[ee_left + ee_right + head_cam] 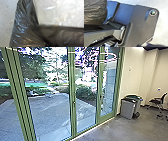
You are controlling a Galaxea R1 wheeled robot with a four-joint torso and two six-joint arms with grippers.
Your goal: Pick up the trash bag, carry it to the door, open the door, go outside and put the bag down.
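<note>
Hands open or closed, you can't tell, but your trash bag seems picked up, with opening the shut-looking door at twelve o'clock, exiting and set-down left.

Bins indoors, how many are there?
2, toward the head view's right: a grey bin in front and a green-topped bin just behind it. More may be hidden.

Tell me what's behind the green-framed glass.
Behind the glass are a paved yard, shrubs and trees. Whatever the green posts cover can't be seen.
</note>
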